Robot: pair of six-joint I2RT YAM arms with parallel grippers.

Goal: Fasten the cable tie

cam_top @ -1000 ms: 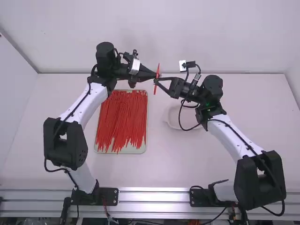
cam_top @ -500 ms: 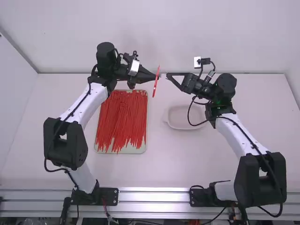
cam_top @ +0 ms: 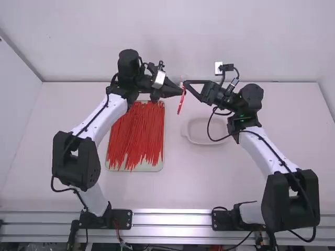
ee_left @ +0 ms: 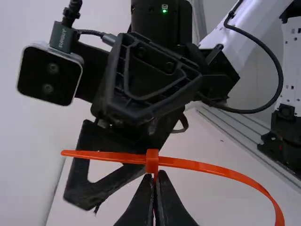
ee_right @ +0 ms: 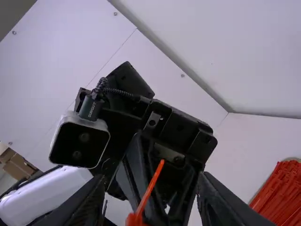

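Over white table [cam_top: 209, 162]: left gripper [ee_left: 154, 181] clamps light, whippy cable tie [ee_left: 197, 165] by head; right gripper [cam_top: 187, 87] agape, should take tail.

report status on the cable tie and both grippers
Left gripper shut on the cable tie at its head. Right gripper open, right up at the tie. Already looped. Tray of spare ties and bowl below, clear.

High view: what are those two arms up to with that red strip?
The left pincer is shut on a red cable tie, holding it by its head in the air. The right pincer is open around one end of it. On the table below lie a tray of spare red ties and a white bowl.
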